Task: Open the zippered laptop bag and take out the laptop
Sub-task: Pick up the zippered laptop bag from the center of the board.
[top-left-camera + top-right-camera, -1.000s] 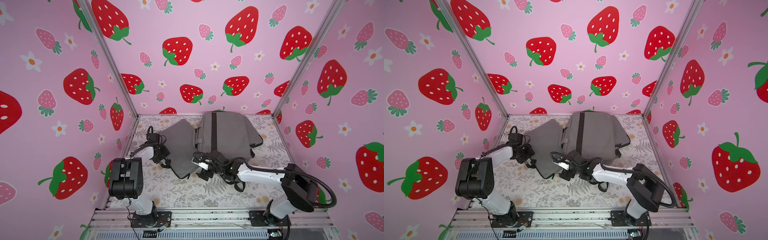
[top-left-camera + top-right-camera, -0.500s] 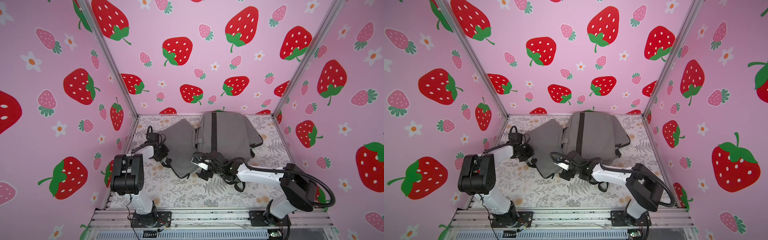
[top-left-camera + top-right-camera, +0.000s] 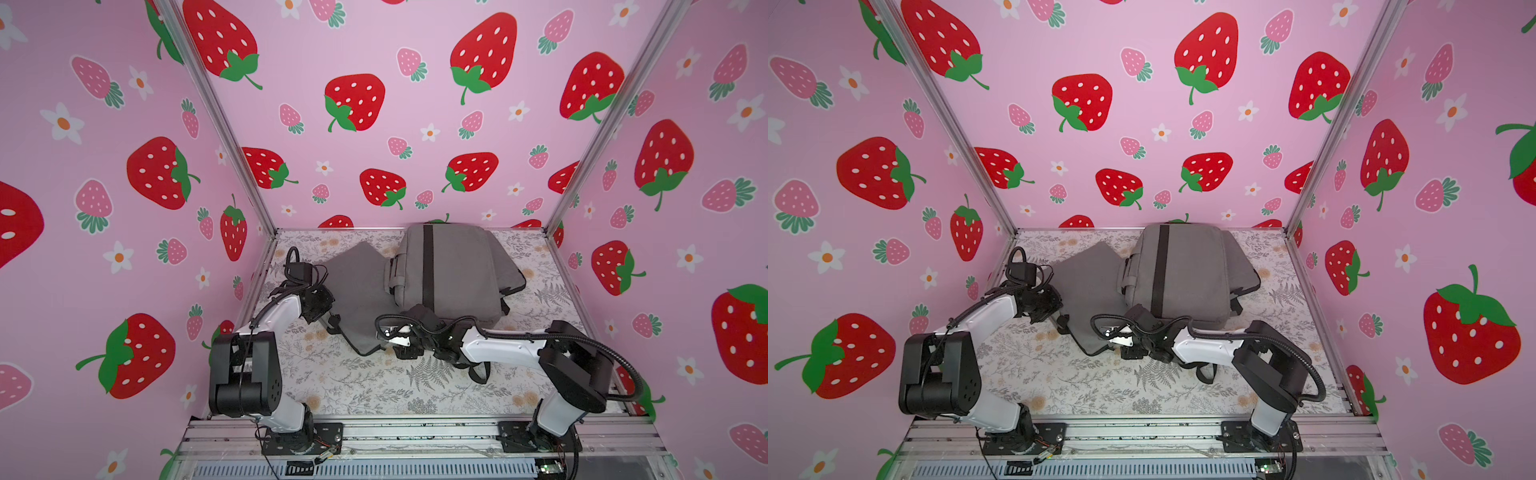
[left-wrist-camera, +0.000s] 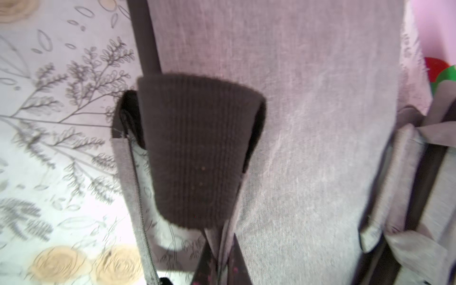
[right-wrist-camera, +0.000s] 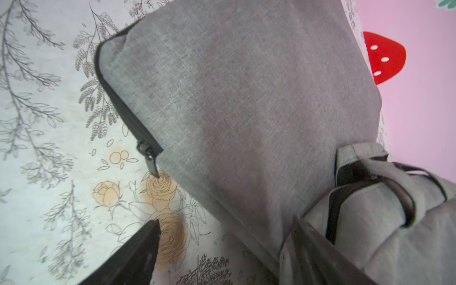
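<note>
Lying against the larger bag (image 3: 457, 270), grey sleeve (image 3: 357, 291); contents hidden.

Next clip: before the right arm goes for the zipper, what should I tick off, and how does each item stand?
1. Anchor: left gripper shut on the laptop bag edge: ok.
2. Target: zipper pull in plain view: ok.
3. Jaws: right gripper open: ok.
4. Contact: right gripper on the zipper pull: not ok, apart.
5. Clearance: backpack off the laptop bag: not ok, it overlaps one side.
6. Laptop inside: cannot tell.
</note>
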### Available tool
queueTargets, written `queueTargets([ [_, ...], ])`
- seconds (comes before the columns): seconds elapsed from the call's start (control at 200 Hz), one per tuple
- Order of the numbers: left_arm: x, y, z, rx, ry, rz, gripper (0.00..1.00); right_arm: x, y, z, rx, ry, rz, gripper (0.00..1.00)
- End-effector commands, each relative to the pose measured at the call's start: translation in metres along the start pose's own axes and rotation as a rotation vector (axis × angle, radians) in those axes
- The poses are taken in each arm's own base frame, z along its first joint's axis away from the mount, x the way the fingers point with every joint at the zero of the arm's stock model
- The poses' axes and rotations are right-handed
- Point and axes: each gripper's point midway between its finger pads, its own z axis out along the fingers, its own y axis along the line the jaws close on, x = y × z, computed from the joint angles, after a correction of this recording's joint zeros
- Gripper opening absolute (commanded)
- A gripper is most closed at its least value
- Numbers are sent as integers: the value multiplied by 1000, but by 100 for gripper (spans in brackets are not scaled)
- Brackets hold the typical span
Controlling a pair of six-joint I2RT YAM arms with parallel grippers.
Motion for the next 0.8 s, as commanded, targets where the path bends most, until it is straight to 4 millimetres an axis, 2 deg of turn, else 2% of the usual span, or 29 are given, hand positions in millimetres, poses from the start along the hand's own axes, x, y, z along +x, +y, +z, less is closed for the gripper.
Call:
queueTargets([
  [0.0, 1, 22, -20, -63, -30, -29, 0, -13, -6, 12, 26, -19, -171, 86],
  [0.245, 7, 50, -44, -76, -59, -95, 0, -21, -3, 42, 36, -23, -319, 82],
  [0.34, 9, 55, -51, -77, -65, -106, 0, -29, -5, 48, 57, -47, -336, 76],
  [0.545, 16, 65, -53, -90, -59, -129, 0, -45, -16, 57, 96, -89, -335, 53],
  [0.66, 19, 66, -50, -82, -53, -142, 0, -51, -30, 55, 106, -112, -310, 34],
  [0.77, 19, 66, -44, -74, -48, -154, 5, -55, -47, 52, 112, -126, -291, 23],
  [0.795, 18, 65, -43, -67, -46, -155, 10, -55, -50, 52, 112, -127, -290, 21],
])
